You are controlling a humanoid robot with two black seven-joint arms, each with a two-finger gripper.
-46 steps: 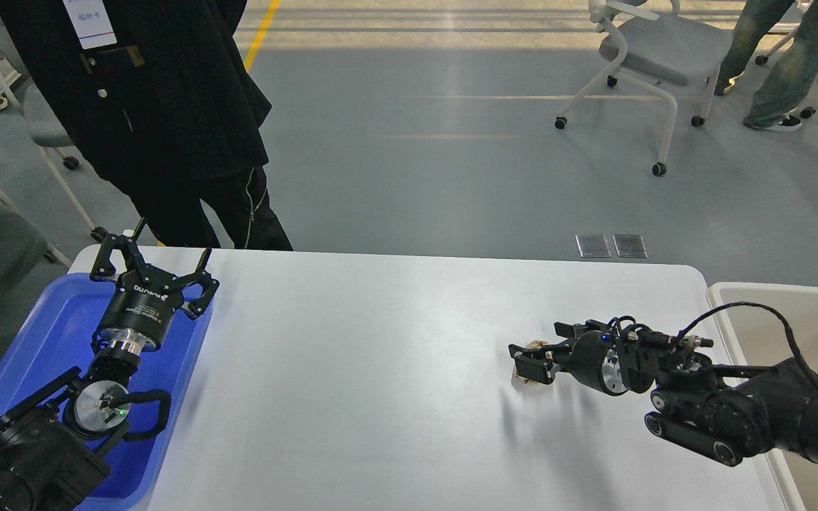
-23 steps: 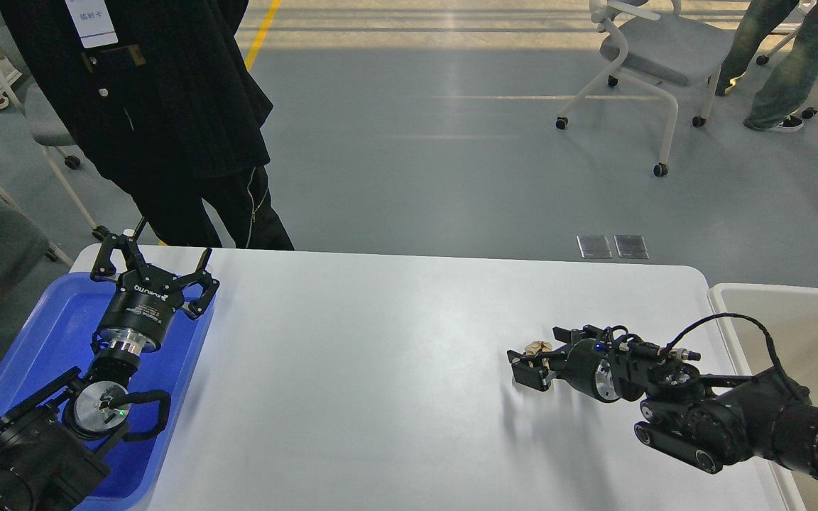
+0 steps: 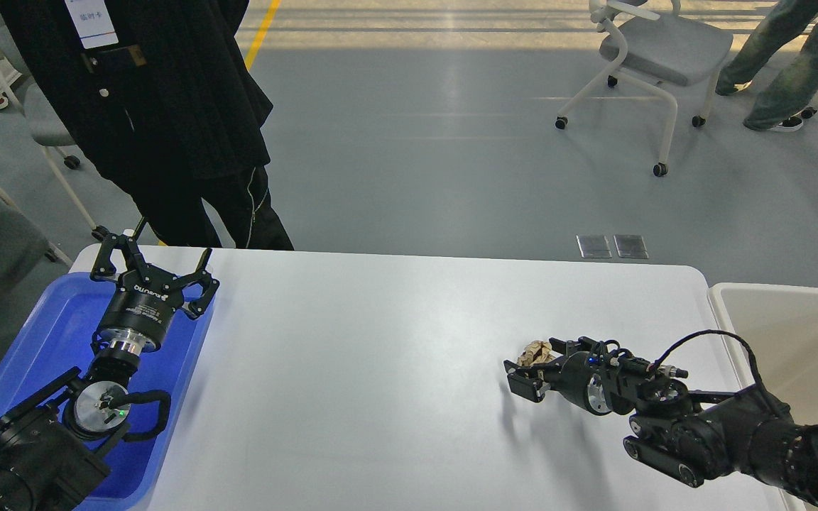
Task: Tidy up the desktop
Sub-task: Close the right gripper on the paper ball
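Note:
The white desktop (image 3: 380, 397) fills the middle of the head view. A small crumpled beige paper ball (image 3: 535, 351) lies on its right part. My right gripper (image 3: 538, 366) lies low over the desktop, pointing left, with its fingers apart. The ball sits at the gripper's tip, against the far finger, and I cannot tell whether it is touched. My left gripper (image 3: 153, 262) is open and empty, raised over the far right corner of the blue tray (image 3: 61, 319).
A beige-white bin (image 3: 799, 333) stands off the desktop's right edge, beside my right arm. A person in black (image 3: 160, 121) stands at the far left corner. A wheeled chair (image 3: 657, 57) and other people are on the floor behind.
My right gripper has dropped lower. The paper ball now shows more fully at its far finger. The left arm has not moved.

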